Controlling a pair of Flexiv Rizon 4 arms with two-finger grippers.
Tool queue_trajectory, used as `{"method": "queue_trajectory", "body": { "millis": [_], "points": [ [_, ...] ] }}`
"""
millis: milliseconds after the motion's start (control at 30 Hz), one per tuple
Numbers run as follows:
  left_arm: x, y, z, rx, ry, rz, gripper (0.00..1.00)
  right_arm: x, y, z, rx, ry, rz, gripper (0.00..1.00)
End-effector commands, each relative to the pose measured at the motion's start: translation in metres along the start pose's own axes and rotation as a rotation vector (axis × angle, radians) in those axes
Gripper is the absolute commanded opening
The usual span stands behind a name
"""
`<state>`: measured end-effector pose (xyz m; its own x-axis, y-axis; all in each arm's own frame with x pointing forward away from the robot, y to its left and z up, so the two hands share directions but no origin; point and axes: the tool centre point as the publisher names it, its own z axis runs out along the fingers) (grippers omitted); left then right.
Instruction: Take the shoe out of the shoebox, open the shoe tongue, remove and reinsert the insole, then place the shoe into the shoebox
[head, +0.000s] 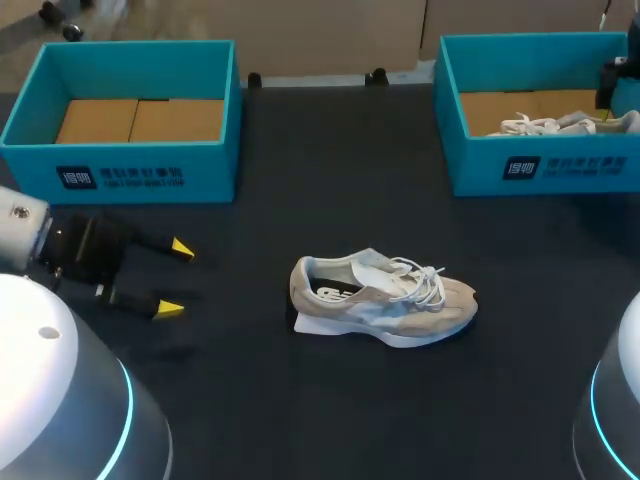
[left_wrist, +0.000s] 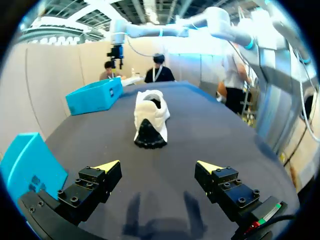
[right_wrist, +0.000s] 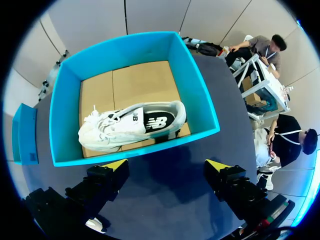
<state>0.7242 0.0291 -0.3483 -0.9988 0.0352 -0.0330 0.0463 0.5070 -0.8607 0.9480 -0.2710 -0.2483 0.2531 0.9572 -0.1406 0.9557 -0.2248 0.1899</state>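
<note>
A beige shoe (head: 385, 300) with white laces lies on its sole in the middle of the black table, toe to the right. In the left wrist view this shoe (left_wrist: 150, 119) sits well ahead of my left gripper (left_wrist: 157, 166), heel end towards it. That left gripper (head: 175, 278) is open and empty, to the left of the shoe. A second, whitish shoe (head: 560, 124) lies inside the right blue shoebox (head: 540, 168). My right gripper (right_wrist: 167, 166) hangs open and empty above that shoebox (right_wrist: 67, 102), with the boxed shoe (right_wrist: 130, 125) just beyond its tips.
An empty blue shoebox (head: 130, 172) with a cardboard floor stands at the back left, close beside my left gripper in its wrist view (left_wrist: 27, 167). Bare black table surrounds the beige shoe. My right wrist (head: 612, 82) shows at the far right edge.
</note>
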Motion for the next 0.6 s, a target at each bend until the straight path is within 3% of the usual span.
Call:
{"method": "queue_trajectory", "body": {
  "millis": [33, 267, 600],
  "points": [
    [-0.001, 0.014, 0.007, 0.048, -0.016, -0.015, 1.00, 0.000, 0.000, 0.000, 0.000, 0.000, 0.000, 1.00],
    [0.002, 0.018, 0.015, 0.115, -0.044, -0.045, 1.00, 0.000, 0.000, 0.000, 0.000, 0.000, 0.000, 1.00],
    [0.000, 0.004, 0.036, 0.155, -0.063, -0.046, 1.00, 0.000, 0.000, 0.000, 0.000, 0.000, 0.000, 1.00]
  ]
}}
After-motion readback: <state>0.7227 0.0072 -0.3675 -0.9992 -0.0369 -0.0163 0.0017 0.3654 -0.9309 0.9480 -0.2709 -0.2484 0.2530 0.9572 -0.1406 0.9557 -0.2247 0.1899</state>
